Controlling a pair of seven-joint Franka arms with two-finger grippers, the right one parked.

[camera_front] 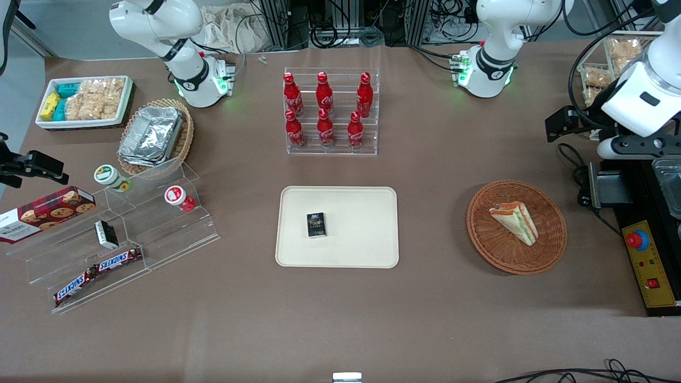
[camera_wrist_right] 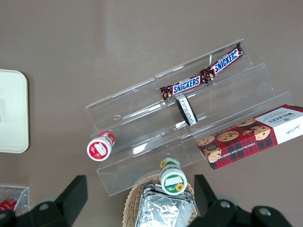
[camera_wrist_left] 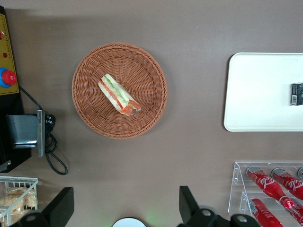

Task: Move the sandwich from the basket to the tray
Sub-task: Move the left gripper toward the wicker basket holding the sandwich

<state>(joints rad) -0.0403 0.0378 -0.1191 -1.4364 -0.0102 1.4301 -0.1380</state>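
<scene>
A brown worktop (camera_front: 436,159) fills the scene under even light. At twelve o'clock, tangled black cables (camera_front: 340,26) crowd grey floor.

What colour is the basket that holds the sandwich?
Reddish-brown wicker basket; the left wrist view shows it best.

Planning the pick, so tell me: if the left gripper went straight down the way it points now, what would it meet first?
Probably bare table, not the basket. The open gripper hangs high, and the sandwich lies off its line, though depth is uncertain.
</scene>
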